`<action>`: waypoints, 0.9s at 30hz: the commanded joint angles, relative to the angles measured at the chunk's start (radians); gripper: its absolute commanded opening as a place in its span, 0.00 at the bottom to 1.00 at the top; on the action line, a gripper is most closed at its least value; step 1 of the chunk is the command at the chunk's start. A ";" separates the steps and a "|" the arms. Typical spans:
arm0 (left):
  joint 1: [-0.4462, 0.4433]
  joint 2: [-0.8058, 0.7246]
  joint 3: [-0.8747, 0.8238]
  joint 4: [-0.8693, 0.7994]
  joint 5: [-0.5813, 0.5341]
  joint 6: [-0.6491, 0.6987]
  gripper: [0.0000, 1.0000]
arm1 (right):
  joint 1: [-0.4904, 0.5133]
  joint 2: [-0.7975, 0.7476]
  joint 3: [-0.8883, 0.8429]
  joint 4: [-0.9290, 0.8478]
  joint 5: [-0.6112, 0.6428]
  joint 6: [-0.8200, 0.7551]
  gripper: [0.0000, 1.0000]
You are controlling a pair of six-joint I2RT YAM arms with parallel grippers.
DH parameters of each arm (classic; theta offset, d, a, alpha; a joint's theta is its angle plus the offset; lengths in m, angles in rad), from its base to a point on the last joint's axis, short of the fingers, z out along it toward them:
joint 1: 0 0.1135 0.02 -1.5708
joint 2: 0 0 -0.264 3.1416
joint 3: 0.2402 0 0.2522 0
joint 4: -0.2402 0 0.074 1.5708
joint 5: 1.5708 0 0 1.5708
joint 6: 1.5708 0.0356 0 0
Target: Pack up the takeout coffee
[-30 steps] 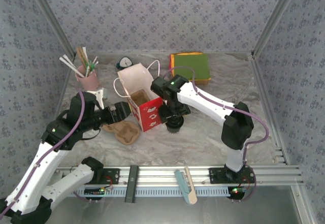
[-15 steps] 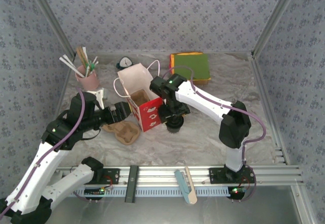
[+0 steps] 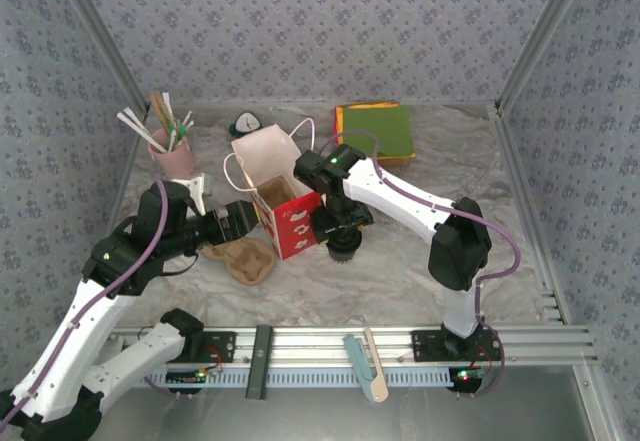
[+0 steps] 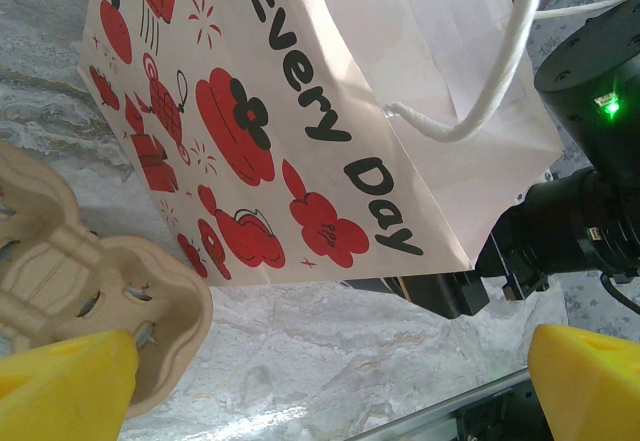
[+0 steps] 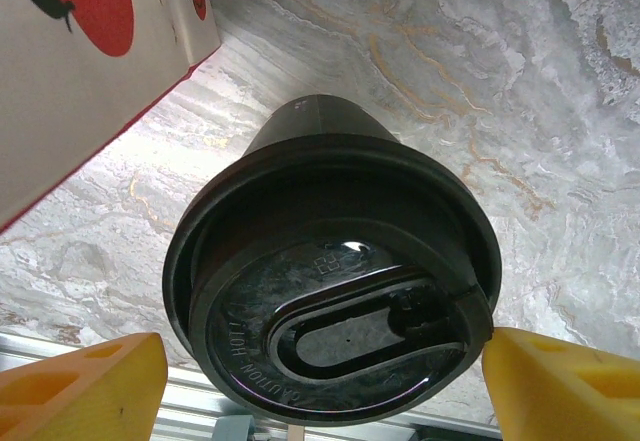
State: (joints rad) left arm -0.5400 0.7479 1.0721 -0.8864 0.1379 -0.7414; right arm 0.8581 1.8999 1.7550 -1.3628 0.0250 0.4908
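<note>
Between fingers [image 5: 80, 391] of right tool [image 5: 320, 386]: lidded cup [image 5: 330, 261] upright, just beside paper bag [image 5: 70, 71].

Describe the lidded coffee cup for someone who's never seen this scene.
Find the red-and-white paper bag mid-table. Right of it, beneath the right gripper, stands a dark cup. Its round black lid sets it apart from the tan carrier and pink cup.

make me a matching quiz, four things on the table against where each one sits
Things:
1. lidded cup
2. cup carrier
3. pink cup
4. green pad

Places:
a. far left, holding sticks
b. just right of the paper bag
c. far side, right of centre
d. just left of the paper bag

Pairs: 1-b, 2-d, 3-a, 4-c
</note>
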 commanded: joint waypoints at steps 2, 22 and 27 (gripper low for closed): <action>-0.005 -0.008 -0.003 0.015 -0.007 0.019 1.00 | 0.003 0.014 0.028 -0.043 -0.009 0.010 0.84; -0.005 -0.001 -0.005 0.017 -0.008 0.019 1.00 | 0.001 0.017 0.031 -0.042 -0.005 0.009 0.84; -0.005 -0.002 -0.002 0.017 -0.014 0.021 1.00 | 0.002 0.008 0.027 -0.031 -0.002 0.012 0.84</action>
State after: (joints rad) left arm -0.5396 0.7486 1.0721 -0.8860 0.1379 -0.7410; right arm 0.8581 1.9038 1.7626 -1.3659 0.0212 0.4908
